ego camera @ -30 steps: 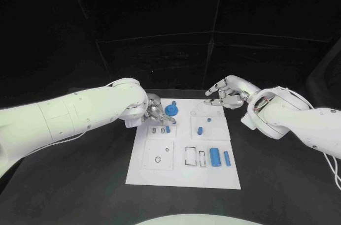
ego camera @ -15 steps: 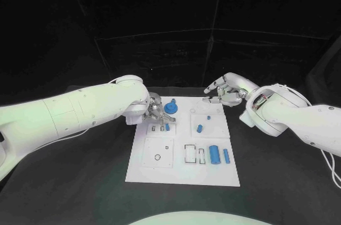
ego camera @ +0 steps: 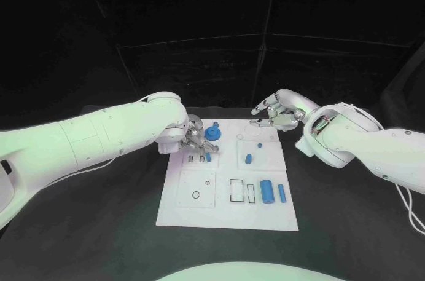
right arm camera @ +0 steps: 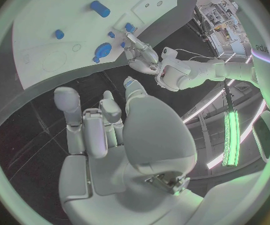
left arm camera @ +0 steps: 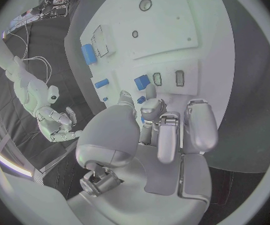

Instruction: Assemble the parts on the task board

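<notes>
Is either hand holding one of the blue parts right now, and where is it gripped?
Neither. The right hand hovers open at the far edge of the task board; the left hand is down among the parts, holding nothing visible.

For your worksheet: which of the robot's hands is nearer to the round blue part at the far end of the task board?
Left. The left hand sits right beside the round blue part over the task board; the right hand hovers farther off, near the board's far right corner.

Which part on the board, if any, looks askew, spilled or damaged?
Nothing stands out. The board lies flat on the table, and the blue parts lie tidy on it. The left hand hovers at the board's far end; the right hand is near its far right corner.
</notes>
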